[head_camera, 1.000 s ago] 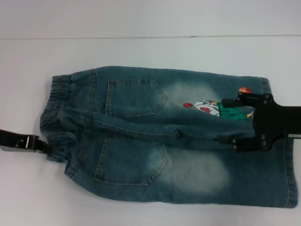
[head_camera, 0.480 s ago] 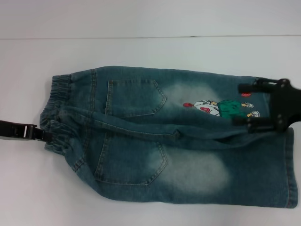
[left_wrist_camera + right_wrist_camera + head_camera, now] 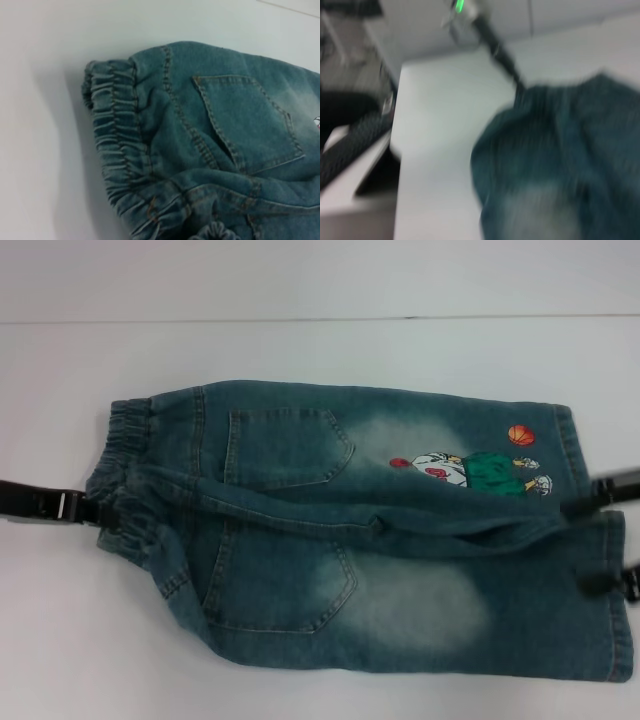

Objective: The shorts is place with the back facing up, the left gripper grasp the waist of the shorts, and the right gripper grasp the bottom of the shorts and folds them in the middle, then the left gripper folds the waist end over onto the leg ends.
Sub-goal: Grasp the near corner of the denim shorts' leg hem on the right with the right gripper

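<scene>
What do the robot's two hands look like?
The left gripper is black and slim, with a small shiny silver patch partway along. The right gripper is black too, but only blurry dark bits show at the picture's edge, so any markings can't be seen.

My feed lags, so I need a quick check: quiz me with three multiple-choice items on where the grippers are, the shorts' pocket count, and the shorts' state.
1. The left gripper is at:
A the waistband
B the leg hems
C a pocket

2. Back pockets showing on the shorts:
A one
B two
C four

3. The shorts lie:
A folded in half
B hanging in the air
C spread flat, back up

Answers:
1 A, it meets the ruffled waistband.
2 B, two stitched pockets show.
3 C, full length on the table, with the right gripper at the hems.
</scene>
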You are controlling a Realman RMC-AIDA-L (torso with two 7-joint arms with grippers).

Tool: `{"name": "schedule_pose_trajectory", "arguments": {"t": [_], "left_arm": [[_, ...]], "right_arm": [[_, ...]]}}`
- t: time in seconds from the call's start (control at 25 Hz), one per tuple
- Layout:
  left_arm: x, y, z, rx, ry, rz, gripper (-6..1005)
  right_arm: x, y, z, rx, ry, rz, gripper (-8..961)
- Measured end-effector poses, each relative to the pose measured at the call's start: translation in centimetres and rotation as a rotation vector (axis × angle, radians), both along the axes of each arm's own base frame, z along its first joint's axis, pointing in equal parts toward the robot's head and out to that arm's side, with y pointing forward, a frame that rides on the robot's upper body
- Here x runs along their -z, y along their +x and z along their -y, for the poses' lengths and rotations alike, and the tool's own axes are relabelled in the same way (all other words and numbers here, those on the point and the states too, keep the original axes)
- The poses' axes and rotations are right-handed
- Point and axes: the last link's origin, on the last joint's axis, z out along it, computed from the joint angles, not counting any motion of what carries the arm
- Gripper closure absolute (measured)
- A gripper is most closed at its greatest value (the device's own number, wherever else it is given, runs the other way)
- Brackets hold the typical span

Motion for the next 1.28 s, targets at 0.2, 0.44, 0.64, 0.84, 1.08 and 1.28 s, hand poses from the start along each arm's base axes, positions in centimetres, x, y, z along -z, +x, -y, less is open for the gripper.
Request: {"name": "schedule_pose_trajectory", "arguments": {"t": [0.2,0.44,0.64,0.84,1.08,1.28], "left_arm": [[0.0,0.5,-0.5,0.014,0.002,-0.002,962],[0.1,0.6,-0.6,0.017,0.002,-0.002,962],[0.1,0.6,-0.7,0.017,0.002,-0.001,962],[0.2,0.7,-0.7,0.016,0.004,0.001,962],[0.5,0.7,-1.0,0.014,0.013,0.001,962],[0.5,1.0,-1.2,0.011,0.012,0.006,962]], "right_arm": [[1.5,0.8,0.5,-0.002,-0.132,0.174,76],[1.8,1.5,0.6,0.015,-0.180,0.279,158],[1.9,2.2,0.5,0.049,-0.217,0.382,184],[2.4,2.4,0.8,0.087,-0.283,0.486,190],[2.6,2.4,0.9,0.107,-0.323,0.553,191],[2.9,2.2,0.8,0.127,-0.355,0.615,191]]}}
